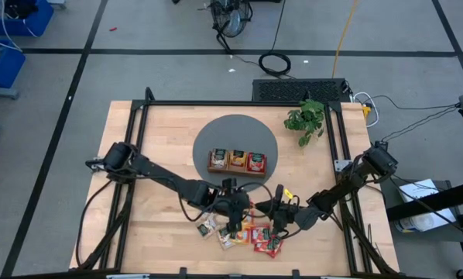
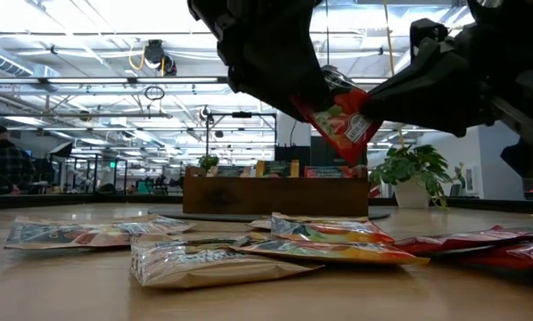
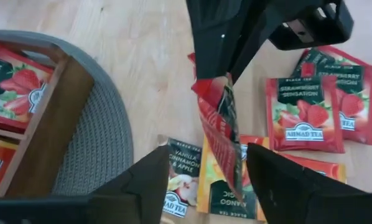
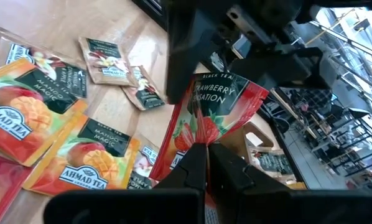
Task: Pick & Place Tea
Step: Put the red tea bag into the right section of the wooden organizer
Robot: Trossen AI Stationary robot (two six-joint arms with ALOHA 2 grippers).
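While the right gripper [image 4: 206, 163] pinches the red sachet [image 4: 214, 112] aloft, the left gripper [image 3: 204, 177] has jaws spread around it

A red strawberry tea sachet [image 2: 342, 125] hangs tilted in the upper middle of the frame, above the bench [image 2: 61, 285]. Two dark tools meet at it, one from upper left [image 2: 275, 62], one from the right [image 2: 445, 80]. Loose sachets [image 2: 249, 254] lie flat along the lower frame. Behind them stands a wooden tray [image 2: 275, 194], and right of it a potted plant [image 2: 414, 169].
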